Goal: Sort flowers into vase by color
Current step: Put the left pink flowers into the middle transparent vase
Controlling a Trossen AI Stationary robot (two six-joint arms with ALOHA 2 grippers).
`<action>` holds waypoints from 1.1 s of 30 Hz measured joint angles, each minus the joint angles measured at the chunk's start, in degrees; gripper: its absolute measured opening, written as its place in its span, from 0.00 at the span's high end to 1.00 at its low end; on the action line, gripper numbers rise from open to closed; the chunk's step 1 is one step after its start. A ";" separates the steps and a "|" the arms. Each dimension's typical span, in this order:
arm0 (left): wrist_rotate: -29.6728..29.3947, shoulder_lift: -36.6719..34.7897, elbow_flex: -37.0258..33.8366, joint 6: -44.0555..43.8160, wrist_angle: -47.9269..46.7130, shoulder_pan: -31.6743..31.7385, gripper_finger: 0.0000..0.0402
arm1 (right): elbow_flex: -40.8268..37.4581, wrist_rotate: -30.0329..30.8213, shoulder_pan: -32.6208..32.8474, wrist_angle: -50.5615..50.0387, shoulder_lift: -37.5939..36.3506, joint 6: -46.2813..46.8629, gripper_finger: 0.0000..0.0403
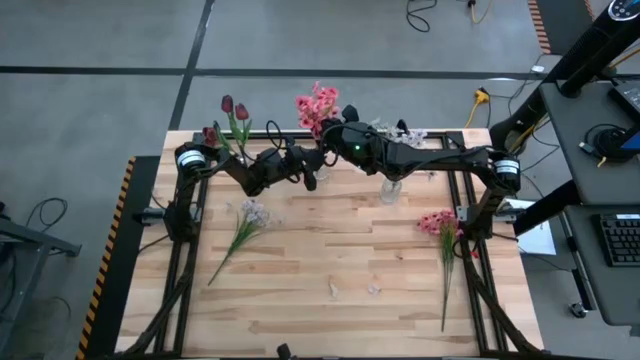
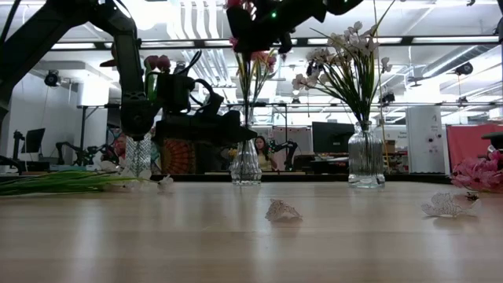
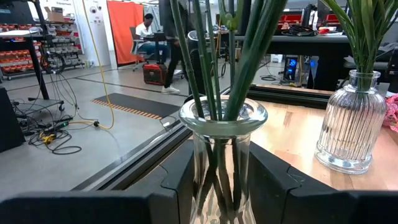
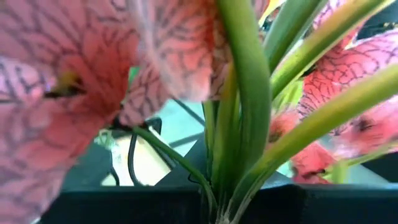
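Note:
Three glass vases stand along the far side. The left vase [image 2: 137,156] holds dark red tulips [image 1: 234,108]. The right vase [image 2: 365,157] holds white sprays [image 2: 346,47]. The middle vase [image 3: 221,155] holds green stems, and my left gripper [image 3: 221,186] stands around it. My right gripper [image 1: 335,135] is above that vase, shut on pink flowers [image 1: 318,105]. A white-lavender flower [image 1: 245,222] lies flat on the table's left, and another pink flower [image 1: 440,235] lies on its right. My left gripper has the middle vase between its two fingers [image 3: 177,180], level, just below the rim on the neck [image 3: 202,149]. The vase stands upright on the table. My right gripper pinches the pink flowers' green stems [image 4: 239,137] close under the blooms [image 4: 74,81]. The stems [image 2: 251,79] hang down from it into the middle vase.
Loose petals [image 1: 333,290] [image 2: 283,211] lie near the table's middle. A dark frame rail [image 3: 143,171] runs along the far edge behind the vases. People [image 3: 147,31] are in the room beyond. The near half of the table top [image 1: 330,320] carries only the lying flowers' stems and the loose petals.

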 joint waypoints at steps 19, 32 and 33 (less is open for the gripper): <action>0.00 0.00 0.00 0.00 0.00 0.00 0.76 | -0.04 0.00 0.66 -1.61 -0.65 -2.10 0.76; 0.02 0.00 0.00 0.00 0.00 -0.02 0.76 | -0.04 0.02 1.70 -9.74 -3.65 -2.52 0.52; 0.00 0.00 0.00 0.00 0.00 -0.02 0.76 | -0.04 0.02 1.87 -10.34 -3.93 -2.51 0.52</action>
